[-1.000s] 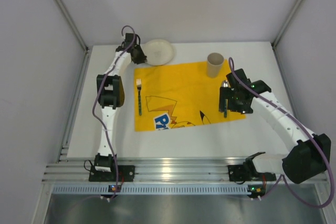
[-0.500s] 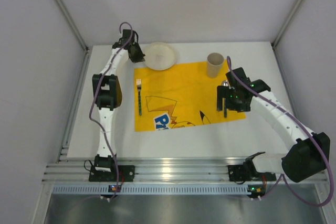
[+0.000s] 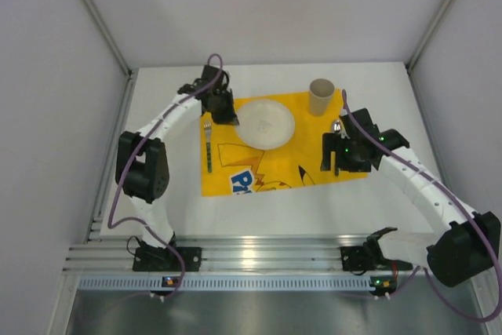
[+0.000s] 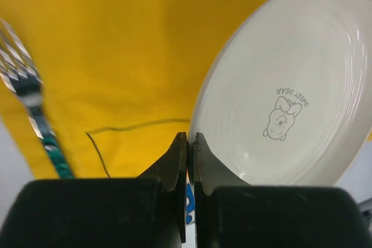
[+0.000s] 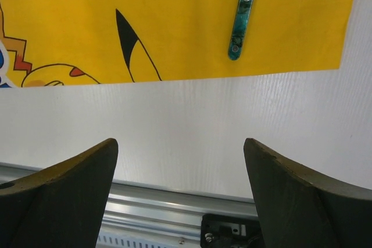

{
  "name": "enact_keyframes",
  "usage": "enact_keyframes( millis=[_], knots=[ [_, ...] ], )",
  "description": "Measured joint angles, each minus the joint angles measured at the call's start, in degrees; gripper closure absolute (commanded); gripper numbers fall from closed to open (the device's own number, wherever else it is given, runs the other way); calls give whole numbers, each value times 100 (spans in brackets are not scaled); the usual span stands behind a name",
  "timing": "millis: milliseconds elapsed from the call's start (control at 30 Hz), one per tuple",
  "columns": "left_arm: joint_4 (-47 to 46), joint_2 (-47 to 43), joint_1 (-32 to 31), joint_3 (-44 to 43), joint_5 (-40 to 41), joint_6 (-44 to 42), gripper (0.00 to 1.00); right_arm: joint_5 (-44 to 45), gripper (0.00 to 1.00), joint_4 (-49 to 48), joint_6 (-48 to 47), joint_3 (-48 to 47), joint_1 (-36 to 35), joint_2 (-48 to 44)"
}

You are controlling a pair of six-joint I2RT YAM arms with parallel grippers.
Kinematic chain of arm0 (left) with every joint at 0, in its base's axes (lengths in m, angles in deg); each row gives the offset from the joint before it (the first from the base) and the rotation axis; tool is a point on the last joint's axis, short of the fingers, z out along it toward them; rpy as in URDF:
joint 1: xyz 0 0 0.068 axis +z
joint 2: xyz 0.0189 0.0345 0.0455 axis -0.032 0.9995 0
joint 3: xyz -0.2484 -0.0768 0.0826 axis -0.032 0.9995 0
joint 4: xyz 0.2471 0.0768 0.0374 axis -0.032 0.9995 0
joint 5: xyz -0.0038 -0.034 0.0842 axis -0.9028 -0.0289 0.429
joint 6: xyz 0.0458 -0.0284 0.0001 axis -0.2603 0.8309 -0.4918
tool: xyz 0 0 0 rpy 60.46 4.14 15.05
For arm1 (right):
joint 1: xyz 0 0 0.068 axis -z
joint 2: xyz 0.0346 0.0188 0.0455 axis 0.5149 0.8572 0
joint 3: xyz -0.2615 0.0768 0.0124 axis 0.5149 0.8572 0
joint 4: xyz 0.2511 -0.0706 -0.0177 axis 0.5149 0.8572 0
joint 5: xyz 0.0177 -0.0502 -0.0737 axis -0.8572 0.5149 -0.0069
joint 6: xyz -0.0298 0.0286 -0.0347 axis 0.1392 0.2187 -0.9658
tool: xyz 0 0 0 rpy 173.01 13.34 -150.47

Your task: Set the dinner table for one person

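1. Top external view has the left claw point(image 3: 227, 113) pinching the plate point(image 3: 266, 123) by its near-left rim. The plate reaches out to the claw's right, over the mat point(image 3: 274, 166). A rim pinch is likely the only hold so flat a dish offers.
2. Left wrist view shows that claw's fingers almost meeting, with only the plate's thin edge between them, so it is clamped on the plate. The plate looks tilted. I cannot tell whether its far edge touches the mat.
3. Left of this claw lies the fork point(image 4: 29, 108), on the mat's left side. That leaves the middle free, which I judge is where the plate belongs.
4. Well apart, the right claw point(image 5: 180, 143) gapes wide, holding and touching nothing. It hangs above bare table point(image 5: 174, 114), just off the mat's near edge.
5. Ahead of the right claw and slightly to its right, a teal-handled utensil point(image 5: 244, 13) lies on the mat's corner. Its place beside the plate's spot suits a setting for 1.
6. Beyond the right claw, the cup point(image 3: 321, 97) stands upright at the mat's far corner.
7. Beneath both claws the white table carries the mat, and its rail point(image 5: 163, 204) runs behind the right claw.
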Motion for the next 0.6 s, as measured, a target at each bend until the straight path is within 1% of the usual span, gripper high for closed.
enact_keyframes(
  millis=[67,167,233,333,600],
  knots=[
    [-17,-144,-529,748,-9,83,100,-26,10,15,2,68,0,-214],
    [-85,-140,-1287,1565,35,299,100,-59,10,22,7,190,-2,-601],
    [-39,-136,-1615,1792,79,422,100,-68,10,44,7,267,-2,-826],
    [-153,-129,-1799,1766,229,584,100,-98,9,101,7,389,-11,-1180],
    [-212,-74,-1792,1252,992,708,100,-210,9,262,7,393,-46,-1602]
  ],
)
